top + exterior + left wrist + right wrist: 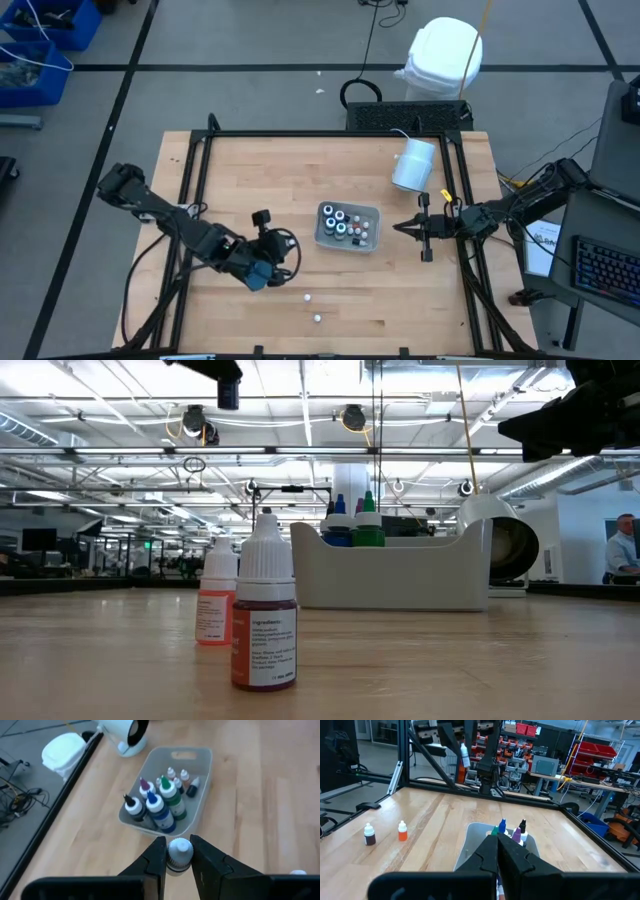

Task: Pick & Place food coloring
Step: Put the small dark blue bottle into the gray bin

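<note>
Desk (240, 170) carries clear tray (347, 226) at centre, most food coloring bottles (342, 224) inside. Right tool (404, 228) pinched together, beside tray's right. Left tool (178, 851) clamped on white-capped bottle (179, 855). You have light, slick, rigid plastic: grip body below cap. Two bottles (311, 308) loose near front edge.

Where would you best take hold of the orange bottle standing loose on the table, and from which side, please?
Probably by its white cap, coming straight down from above. The orange bottle stands upright on the table, its narrow cap on top, and the dark red bottle stands close beside it, so a sideways approach risks knocking one over. The left gripper already holds another bottle this way, by the cap.
</note>
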